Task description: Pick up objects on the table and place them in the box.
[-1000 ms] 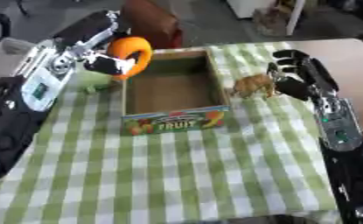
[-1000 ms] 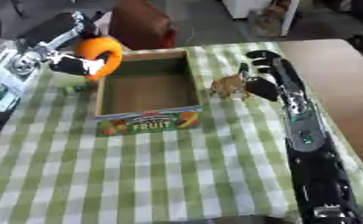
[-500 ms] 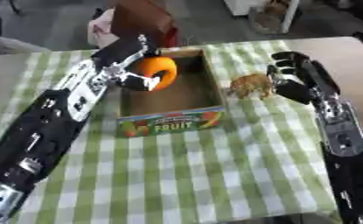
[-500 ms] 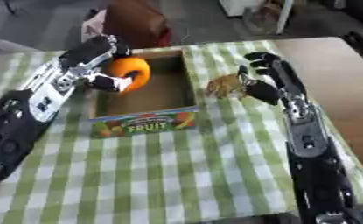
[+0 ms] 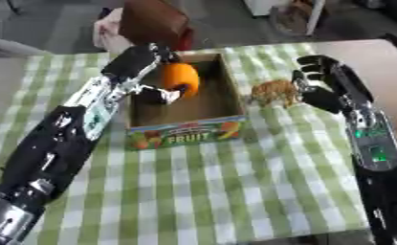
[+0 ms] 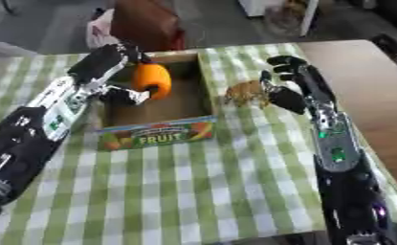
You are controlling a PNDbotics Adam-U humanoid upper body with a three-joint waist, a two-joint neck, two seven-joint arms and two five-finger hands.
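Nearest, the green-and-white checked tablecloth (image 5: 201,191) covers the table, and both black arms reach up across it from the lower corners. Further in stands the open cardboard box with a "FRUIT" label on its front wall (image 5: 187,136), its brown floor bare where it shows. The robot's left hand (image 5: 143,64) comes in over the box's left wall, and its fingers and thumb are curled round a round orange fruit-shaped object (image 5: 180,79), which hangs inside the box's outline, above the floor near the far left part; whether it touches the floor cannot be told. To the right of the box, just beside its right wall, a small brown lumpy object (image 5: 274,92) lies on the cloth; its exact shape is blurred, perhaps a toy animal. The right hand (image 6: 289,83) stands just right of that brown object with its fingers spread and nothing in them, the fingertips close to it, though contact is not clear. Beyond the box, at the far table edge, sits a reddish-brown bag-like thing (image 5: 155,21).
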